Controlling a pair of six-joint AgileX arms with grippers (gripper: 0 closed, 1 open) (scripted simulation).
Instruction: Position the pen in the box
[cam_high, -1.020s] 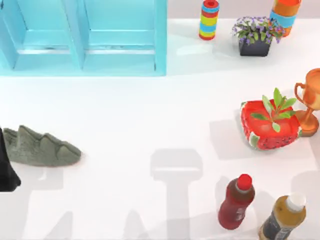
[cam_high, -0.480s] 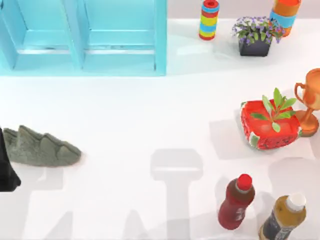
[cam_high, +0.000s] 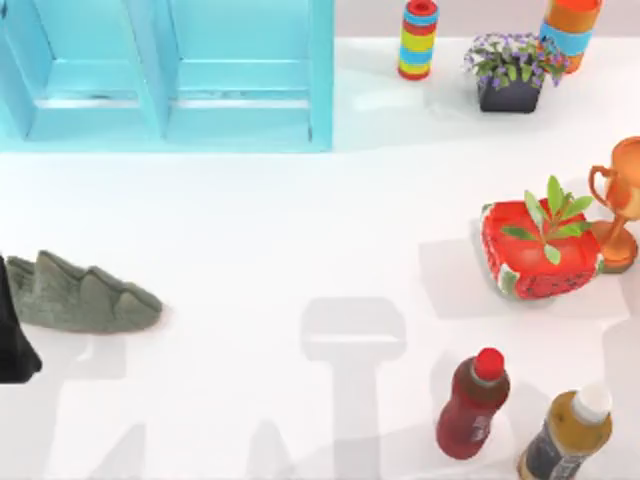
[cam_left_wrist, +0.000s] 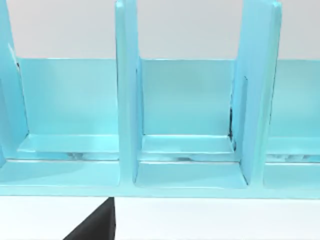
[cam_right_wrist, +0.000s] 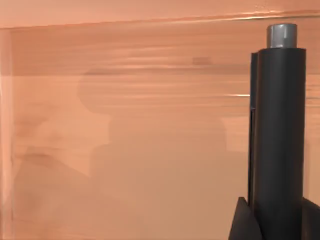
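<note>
Right: pen looks clamped in the right gripper, box not yet reached

**Top view**
- The box (cam_high: 320, 90) sits in the upper left of the frame, with its dividers running up the frame and open compartments between them.
- A grey rock (cam_high: 80, 295) lies at mid left. Just beside it, at the frame's left edge, is a dark piece of the left arm (cam_high: 12, 345).
- The right half of the frame is clutter: a watermelon planter (cam_high: 540, 250), a trophy (cam_high: 622, 200), a red bottle (cam_high: 472, 405) and a brown bottle (cam_high: 565, 435).

**Left wrist view**
- This looks straight into the box (cam_left_wrist: 127, 100), with three compartments side by side and upright dividers.
- A dark wedge (cam_left_wrist: 95, 225) sits at the bottom edge, probably the left gripper. I can't tell whether it is open or closed.

**Right wrist view**
- The pen (cam_right_wrist: 280, 125) stands upright at the right of the frame. It shows a dark barrel, a small grey cap on top and a thin clip line along its left side. Its middle section is black here.
- The right gripper (cam_right_wrist: 277, 227) is at the bottom right, with dark pads (cam_right_wrist: 245, 222) hugging the barrel on both sides. My read is that it is closed on the pen.
- The background is plain orange-brown.

**Doing the step well (judgement)**
- Carry the pen high over the clutter toward the upper left.
- Line it up over a single compartment, clear of the dividers.
- Lower it before releasing, so it doesn't bounce off a wall.
- Keep the left arm out of the path.
</note>
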